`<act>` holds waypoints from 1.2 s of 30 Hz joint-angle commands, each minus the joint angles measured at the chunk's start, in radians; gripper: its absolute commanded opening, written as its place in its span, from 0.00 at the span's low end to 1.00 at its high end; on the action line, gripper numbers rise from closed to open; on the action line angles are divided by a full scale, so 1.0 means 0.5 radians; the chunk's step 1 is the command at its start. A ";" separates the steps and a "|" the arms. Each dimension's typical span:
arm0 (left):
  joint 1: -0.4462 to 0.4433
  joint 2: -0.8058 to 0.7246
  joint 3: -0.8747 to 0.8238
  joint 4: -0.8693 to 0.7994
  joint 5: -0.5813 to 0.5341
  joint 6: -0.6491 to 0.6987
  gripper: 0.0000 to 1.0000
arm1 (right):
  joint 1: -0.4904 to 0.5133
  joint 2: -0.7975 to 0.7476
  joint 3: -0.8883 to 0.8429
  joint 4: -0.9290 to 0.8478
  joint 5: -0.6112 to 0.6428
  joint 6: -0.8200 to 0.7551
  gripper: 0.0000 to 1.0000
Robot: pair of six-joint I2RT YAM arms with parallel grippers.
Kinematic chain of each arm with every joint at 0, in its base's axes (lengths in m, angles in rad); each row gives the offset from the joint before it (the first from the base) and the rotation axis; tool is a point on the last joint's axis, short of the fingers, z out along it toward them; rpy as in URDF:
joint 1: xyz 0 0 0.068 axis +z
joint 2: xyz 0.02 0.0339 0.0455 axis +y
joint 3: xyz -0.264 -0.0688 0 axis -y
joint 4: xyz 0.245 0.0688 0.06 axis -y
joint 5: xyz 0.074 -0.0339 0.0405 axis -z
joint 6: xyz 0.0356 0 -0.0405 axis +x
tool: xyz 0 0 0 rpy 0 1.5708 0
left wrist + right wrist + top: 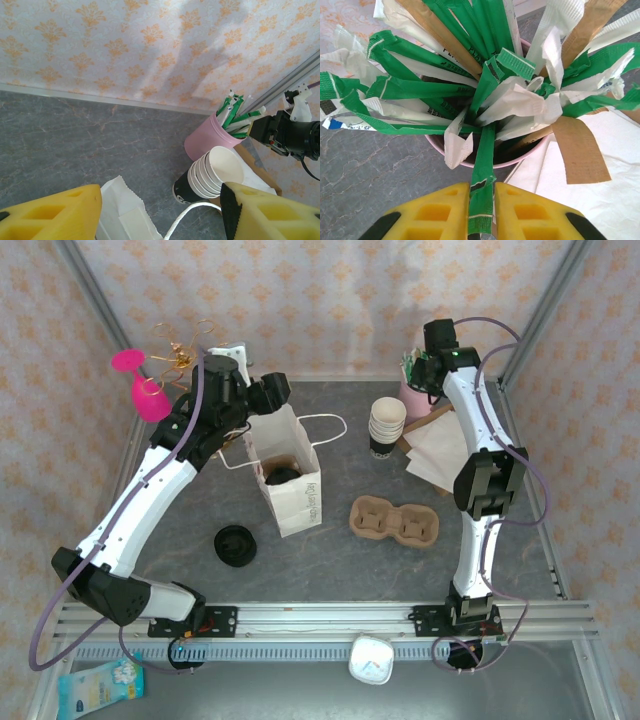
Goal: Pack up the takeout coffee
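Observation:
The takeout coffee (283,475), dark with a black lid, sits inside the upright white paper bag (290,480) at mid-table. My left gripper (268,392) hovers open just behind and above the bag's mouth; in the left wrist view its yellow fingers (50,215) stand wide apart over the bag's edge (120,210), with nothing between them. My right gripper (420,368) is at the pink cup (415,395) of packets at the back right. In the right wrist view it (482,210) is closing on a green packet (482,175) that hangs over the pink rim (470,162).
A stack of lidless cups (386,425) stands right of the bag, with the bag's string handle (325,425) between them. A cardboard cup carrier (394,521), a loose black lid (235,544), napkins (440,450) and a pink glass (145,390) lie around.

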 commanded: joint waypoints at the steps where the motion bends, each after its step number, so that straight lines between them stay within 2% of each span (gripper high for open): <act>1: -0.012 -0.028 0.065 0.008 -0.041 0.049 0.66 | 0.008 0.025 0.007 -0.041 0.056 -0.027 0.18; 13: -0.012 -0.025 0.096 -0.014 -0.043 0.067 0.66 | 0.008 0.009 0.090 -0.067 -0.010 -0.031 0.00; 18: -0.012 -0.045 0.123 -0.051 -0.048 0.086 0.66 | 0.028 -0.155 0.022 -0.097 -0.025 -0.017 0.00; 25: -0.012 -0.122 0.123 -0.118 -0.167 0.127 0.67 | 0.093 -0.489 -0.195 -0.093 -0.010 -0.007 0.00; 32: -0.012 -0.216 0.085 -0.141 -0.219 0.122 0.67 | 0.135 -0.703 -0.214 -0.124 -0.002 -0.012 0.00; 36: -0.012 -0.245 0.078 -0.148 -0.230 0.114 0.67 | 0.157 -0.714 -0.070 -0.210 -0.057 -0.009 0.00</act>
